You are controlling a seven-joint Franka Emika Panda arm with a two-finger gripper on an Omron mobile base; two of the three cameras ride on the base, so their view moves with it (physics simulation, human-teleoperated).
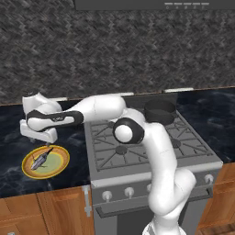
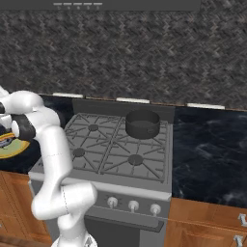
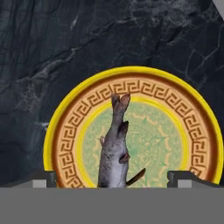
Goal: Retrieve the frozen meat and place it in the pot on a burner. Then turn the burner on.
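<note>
Gripper [image 3: 112, 178] above plate — jaws spread wide, holding nothing.
Slender grey-silver frozen meat [image 3: 114, 146] lies on the yellow-rimmed green plate [image 3: 65, 131] on dark marble counter [image 3: 52, 48]; short dark grey pot [image 1: 160, 111] sits on the stove's rear grate.

The worktop [image 3: 52, 39] looks like polished black marble with pale veins. The plate [image 3: 65, 131] appears glazed, with a glossy yellow rim and a matt green centre. The frozen meat [image 3: 113, 148] has a dull grey-silver, streaked skin. The pot [image 2: 143, 123] looks like matt dark metal, the grate [image 2: 111, 149] like grey cast metal. The cabinet fronts [image 1: 50, 211] are warm wood; the wall [image 1: 114, 50] is perhaps rough stone.
</note>
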